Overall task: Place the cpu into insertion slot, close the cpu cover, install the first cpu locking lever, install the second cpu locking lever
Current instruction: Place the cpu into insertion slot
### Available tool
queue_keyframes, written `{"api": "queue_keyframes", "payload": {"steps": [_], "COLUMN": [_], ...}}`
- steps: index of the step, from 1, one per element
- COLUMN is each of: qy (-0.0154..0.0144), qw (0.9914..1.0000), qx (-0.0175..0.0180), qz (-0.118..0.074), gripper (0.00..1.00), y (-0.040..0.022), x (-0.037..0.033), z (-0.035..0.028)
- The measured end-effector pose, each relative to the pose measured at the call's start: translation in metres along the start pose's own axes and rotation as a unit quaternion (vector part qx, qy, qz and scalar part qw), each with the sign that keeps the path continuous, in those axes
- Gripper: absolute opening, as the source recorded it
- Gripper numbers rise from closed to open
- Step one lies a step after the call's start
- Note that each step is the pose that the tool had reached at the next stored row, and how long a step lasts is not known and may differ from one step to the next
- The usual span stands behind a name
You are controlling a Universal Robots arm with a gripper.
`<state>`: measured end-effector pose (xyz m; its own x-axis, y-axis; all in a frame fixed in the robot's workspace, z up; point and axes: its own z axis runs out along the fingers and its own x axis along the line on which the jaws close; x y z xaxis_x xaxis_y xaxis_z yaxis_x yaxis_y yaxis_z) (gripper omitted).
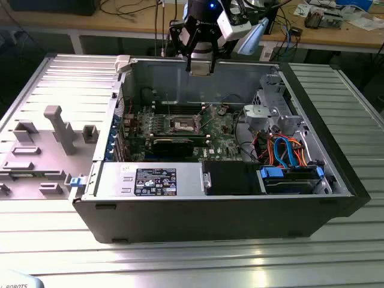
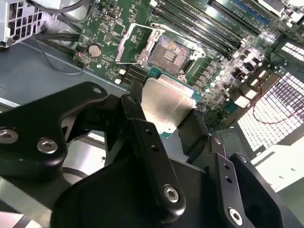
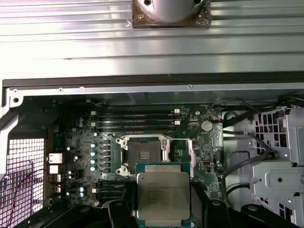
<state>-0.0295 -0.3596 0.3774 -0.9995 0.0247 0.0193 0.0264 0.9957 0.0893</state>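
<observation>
In the second wrist view the claw is clenched on the cpu, one finger on each of two opposite edges, with its dull metal face showing at the centre of the frame. Past it, toward the top of that frame, the insertion slot lies bare, its dark centre exposed. The cpu cover is swung open, just left of the slot. By this, none of the four steps looks done: the chip is not seated, the cover is not shut, and I cannot tell how the locking levers stand.

In the exterior view the chip hangs at upper centre, just below the top rim of the back wall of the open computer case and well apart from the green motherboard inside. The case sits on a ribbed grey metal tabletop. A grey fixture plate with upright blocks lies at the left edge. Along the top of the frame runs a wooden tabletop strewn with cables.
</observation>
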Motion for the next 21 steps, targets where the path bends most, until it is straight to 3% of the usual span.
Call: {"api": "queue_keyframes", "payload": {"steps": [13, 17, 21], "qy": [-0.0001, -0.0016, -0.0019], "qw": [1.00000, 0.99984, 0.99979], "qx": [0.0000, -0.0003, -0.0004], "qz": [0.001, 0.018, 0.021], "gripper": [0.54, 0.54, 0.54], "y": [0.0000, 0.0000, 0.0000], "x": [0.0000, 0.0000, 0.0000], "z": [0.0000, 0.0001, 0.0001]}}
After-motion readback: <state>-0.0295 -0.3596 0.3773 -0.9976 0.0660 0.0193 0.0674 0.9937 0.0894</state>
